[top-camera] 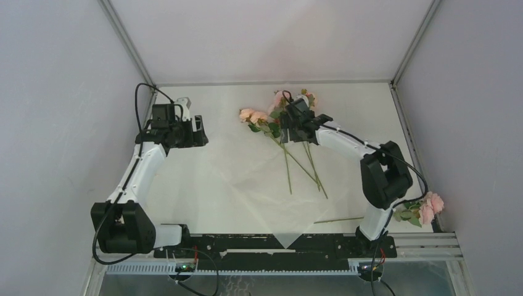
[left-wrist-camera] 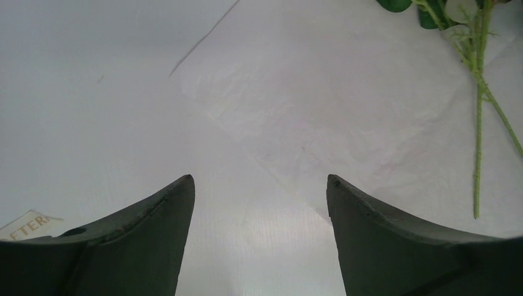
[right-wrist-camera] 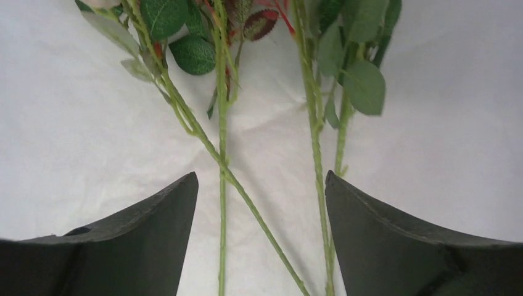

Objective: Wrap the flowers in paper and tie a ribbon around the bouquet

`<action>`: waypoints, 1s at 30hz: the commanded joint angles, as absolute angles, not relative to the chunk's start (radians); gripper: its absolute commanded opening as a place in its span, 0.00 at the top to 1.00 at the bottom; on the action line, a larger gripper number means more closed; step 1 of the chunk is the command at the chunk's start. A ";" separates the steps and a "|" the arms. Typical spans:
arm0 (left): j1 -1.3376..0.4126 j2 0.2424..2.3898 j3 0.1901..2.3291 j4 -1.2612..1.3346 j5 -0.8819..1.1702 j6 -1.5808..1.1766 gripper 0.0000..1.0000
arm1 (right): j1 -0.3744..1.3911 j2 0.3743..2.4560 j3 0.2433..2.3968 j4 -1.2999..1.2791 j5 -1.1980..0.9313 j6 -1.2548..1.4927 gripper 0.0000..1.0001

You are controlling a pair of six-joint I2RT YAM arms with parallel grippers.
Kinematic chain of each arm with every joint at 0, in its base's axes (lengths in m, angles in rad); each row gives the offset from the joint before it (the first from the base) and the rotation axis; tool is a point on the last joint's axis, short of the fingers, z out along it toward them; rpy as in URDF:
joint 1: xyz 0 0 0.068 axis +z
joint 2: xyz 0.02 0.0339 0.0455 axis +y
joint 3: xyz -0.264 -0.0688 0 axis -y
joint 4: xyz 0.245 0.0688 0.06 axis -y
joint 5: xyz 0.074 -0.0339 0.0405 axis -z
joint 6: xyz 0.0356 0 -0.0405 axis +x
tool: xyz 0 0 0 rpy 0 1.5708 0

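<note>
The white worktop (top-camera: 185, 98) carried a big crinkly sheet of paper (top-camera: 234, 185), spread across its middle with one corner at the near edge. The left gripper (left-wrist-camera: 259, 179) hung toward the far-left corner over the paper's edge, jaws wide apart and empty. The right gripper (right-wrist-camera: 259, 179) sat near the far edge above the flowers (top-camera: 256, 116) (also gaping, gripping nothing), with their stems running along the paper beneath it. Those roses lay on the paper's far part, stems fanned toward the near edge. Another pink sprig (top-camera: 425, 208) lay at the right edge.
</note>
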State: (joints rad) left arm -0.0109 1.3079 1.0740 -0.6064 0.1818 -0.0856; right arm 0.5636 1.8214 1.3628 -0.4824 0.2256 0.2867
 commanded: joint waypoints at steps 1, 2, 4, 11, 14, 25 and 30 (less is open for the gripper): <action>-0.051 1.241 1.037 -0.550 0.197 -0.060 0.22 | 0.538 1.729 1.259 -0.474 0.212 0.347 0.21; -0.072 1.243 1.033 -0.549 0.195 -0.050 0.28 | 0.527 1.720 1.235 -0.465 0.194 0.354 0.25; -0.115 1.262 1.041 -0.548 0.189 -0.020 0.41 | 0.508 1.716 1.204 -0.456 0.189 0.351 0.33; -0.249 1.503 1.247 -0.600 0.113 0.081 0.73 | 0.427 1.749 1.196 -0.490 0.238 0.332 0.62; -0.309 1.640 1.355 -0.578 0.092 0.101 0.73 | 0.428 1.702 1.169 -0.488 0.229 0.334 0.67; -0.424 2.112 1.770 -0.598 0.042 0.059 0.76 | 0.375 1.756 1.089 -0.482 0.141 0.337 0.78; -0.436 2.244 1.944 -0.637 0.044 0.022 0.76 | 0.440 1.787 1.114 -0.417 0.080 0.334 0.78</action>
